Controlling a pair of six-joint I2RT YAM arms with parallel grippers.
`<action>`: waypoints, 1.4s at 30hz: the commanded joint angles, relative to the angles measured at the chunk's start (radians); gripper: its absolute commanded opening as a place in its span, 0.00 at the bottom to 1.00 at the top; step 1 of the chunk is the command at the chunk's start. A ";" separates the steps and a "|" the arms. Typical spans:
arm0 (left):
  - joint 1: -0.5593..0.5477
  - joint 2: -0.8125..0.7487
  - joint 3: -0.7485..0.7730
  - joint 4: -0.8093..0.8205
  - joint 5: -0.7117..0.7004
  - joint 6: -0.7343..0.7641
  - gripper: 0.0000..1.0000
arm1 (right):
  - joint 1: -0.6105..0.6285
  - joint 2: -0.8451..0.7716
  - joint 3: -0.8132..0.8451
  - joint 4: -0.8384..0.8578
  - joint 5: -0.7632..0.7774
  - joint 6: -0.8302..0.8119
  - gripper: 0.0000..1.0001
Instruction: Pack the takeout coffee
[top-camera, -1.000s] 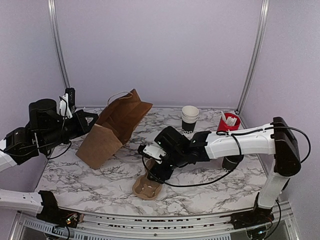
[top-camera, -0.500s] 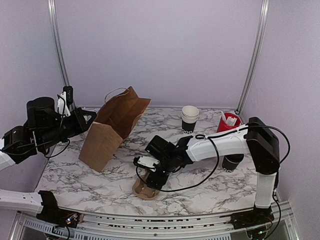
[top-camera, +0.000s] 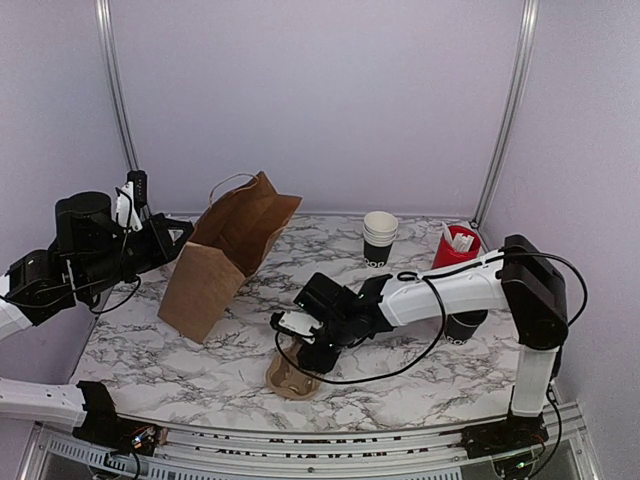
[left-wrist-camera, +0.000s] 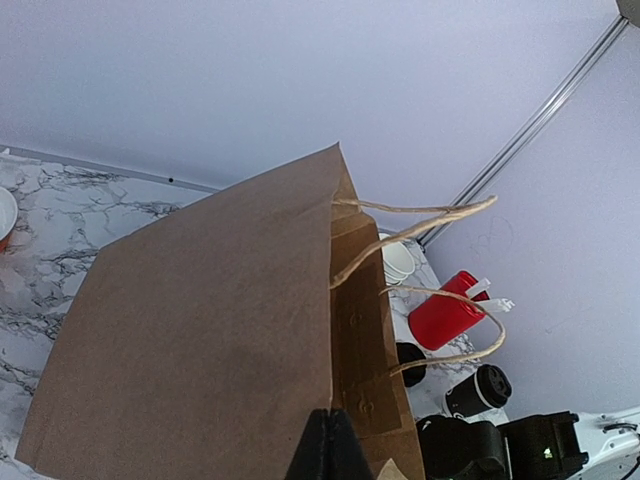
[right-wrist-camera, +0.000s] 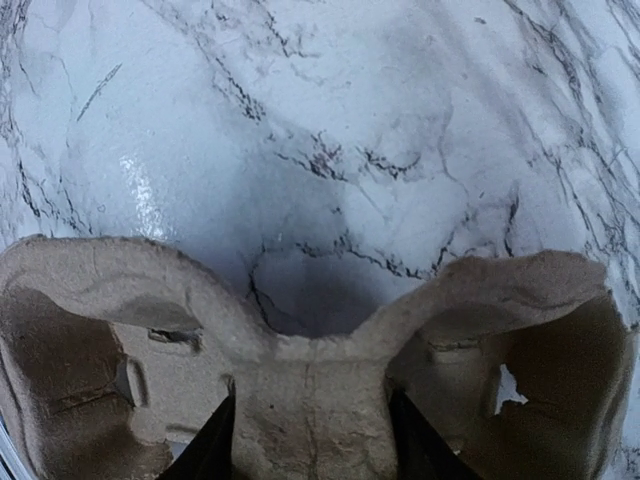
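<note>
One lidded coffee (left-wrist-camera: 480, 389) stood on the counter (top-camera: 190, 365) beside one red tub (top-camera: 455, 246) holding white packets, near one stack of cups (top-camera: 380, 238). The left jaws were pinched tight on the edge of the one tilted bag (top-camera: 222, 262). The right jaws were closing on the centre rib of the single carrier (top-camera: 285, 378).

- The paper bag (top-camera: 225, 258) stands tilted on the left half of the table (top-camera: 180, 365), walling the left arm (top-camera: 90, 255) off from the middle.
- The right arm (top-camera: 450, 285) stretches across the centre down to the cup carrier (top-camera: 290, 378), passing over the lidded black cup (top-camera: 466, 327) and partly covering it.
- 1 stack of cups (top-camera: 380, 238) and 1 red tub (top-camera: 455, 245) crowd the rear right.
- Bare marble lies open between bag and stack, and along the front left.
</note>
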 joint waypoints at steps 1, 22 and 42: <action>0.007 0.003 0.026 -0.006 -0.007 0.023 0.00 | 0.005 -0.080 -0.028 0.043 0.022 0.049 0.44; 0.026 0.028 -0.009 -0.005 -0.002 0.091 0.00 | 0.005 -0.358 -0.183 0.123 0.049 0.168 0.39; 0.026 0.107 0.013 0.075 0.363 0.138 0.00 | 0.005 -0.740 0.001 0.081 0.188 0.175 0.41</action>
